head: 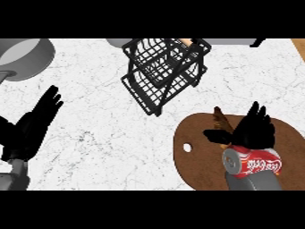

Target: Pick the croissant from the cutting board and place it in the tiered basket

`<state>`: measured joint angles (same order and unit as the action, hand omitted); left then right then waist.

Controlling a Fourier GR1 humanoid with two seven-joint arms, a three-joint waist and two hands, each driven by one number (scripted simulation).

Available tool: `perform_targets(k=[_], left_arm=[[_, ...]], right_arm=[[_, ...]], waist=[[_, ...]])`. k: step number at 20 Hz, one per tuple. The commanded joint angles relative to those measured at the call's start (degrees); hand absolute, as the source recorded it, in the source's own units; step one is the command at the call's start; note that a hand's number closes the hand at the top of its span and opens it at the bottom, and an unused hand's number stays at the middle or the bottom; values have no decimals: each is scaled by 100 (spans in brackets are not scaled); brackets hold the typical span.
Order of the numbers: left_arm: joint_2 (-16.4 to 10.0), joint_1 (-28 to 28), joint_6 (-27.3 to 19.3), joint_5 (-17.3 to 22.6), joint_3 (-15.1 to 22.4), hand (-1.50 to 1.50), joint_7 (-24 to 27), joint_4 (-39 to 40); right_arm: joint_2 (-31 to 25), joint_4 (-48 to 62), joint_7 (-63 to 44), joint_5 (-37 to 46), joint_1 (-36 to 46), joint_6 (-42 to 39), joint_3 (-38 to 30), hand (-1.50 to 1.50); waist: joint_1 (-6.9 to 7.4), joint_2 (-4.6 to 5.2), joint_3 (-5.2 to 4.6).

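2 grey forearms (3,179); black left hand (24,129), black right hand (254,129).

Counter (95,129) white w/ grey marbling; basket (141,96) blk wire; board (197,167) brown; can (257,164) red.

The croissant (219,118) lay on the rounded, dark wooden cutting board (198,166), only its brown ridged end showing from under my right hand (254,132). The black wire tiered basket (163,74) sat near the board's far left edge, tilted.
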<state>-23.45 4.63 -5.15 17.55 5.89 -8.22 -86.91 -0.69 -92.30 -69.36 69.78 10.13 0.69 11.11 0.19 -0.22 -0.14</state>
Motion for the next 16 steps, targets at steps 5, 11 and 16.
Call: perform_targets(k=[5,11,16], left_arm=[[16,-263,-14,-84,-8,0,-214,-478],[243,-267,33,-269,84,0,157,-148],[189,-259,95,-219,-79,0,55,-125]], right_arm=[[68,-215,-871,107,-143,-681,-266,-150],[69,517,-782,-749,5,-673,-158,150],[68,286,-442,-297,-479,-899,77,150]], waist=[[-8,3,13],[39,31,13],[-10,18,10]])
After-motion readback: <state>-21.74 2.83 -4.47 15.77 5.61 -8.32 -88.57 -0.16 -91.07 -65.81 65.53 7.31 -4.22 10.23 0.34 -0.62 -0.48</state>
